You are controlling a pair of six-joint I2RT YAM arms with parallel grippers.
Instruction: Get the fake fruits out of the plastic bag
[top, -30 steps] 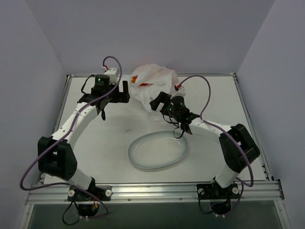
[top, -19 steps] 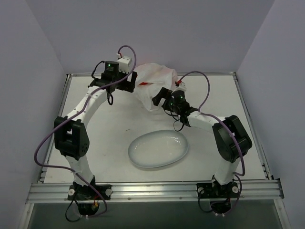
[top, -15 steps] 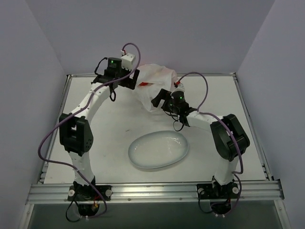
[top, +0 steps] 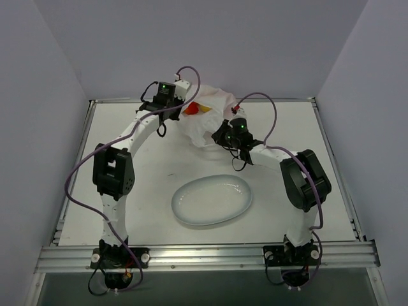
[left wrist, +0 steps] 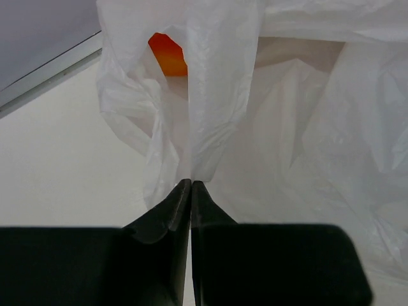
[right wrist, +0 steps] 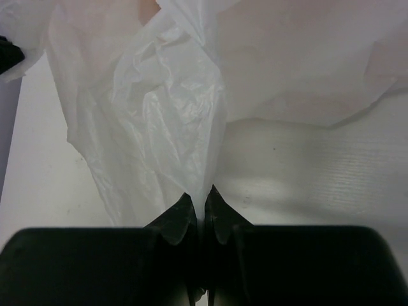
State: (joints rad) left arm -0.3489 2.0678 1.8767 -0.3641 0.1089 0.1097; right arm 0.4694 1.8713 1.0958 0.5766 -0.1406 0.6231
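The plastic bag (top: 213, 105) lies crumpled at the back of the table, thin and white. Through its mouth show fake fruits: a red-orange one (top: 190, 109) and a yellow bit (top: 205, 108). My left gripper (top: 182, 106) is at the bag's left edge, shut on a fold of its film (left wrist: 201, 146). An orange-red fruit (left wrist: 169, 55) shows through an opening above that fold. My right gripper (top: 220, 134) is at the bag's near right side, shut on another pleat of the bag (right wrist: 166, 121). The other fruits are hidden inside.
A white oval plate (top: 191, 213) lies in front of the bag, between the two arms. The table's raised metal rim (top: 90, 121) runs along the sides and back, close behind the bag. Purple cables loop above both wrists.
Both arms reached in to the bag, the left from the far left, the right from the right. Both grippers were open before and have closed on the bag's film.
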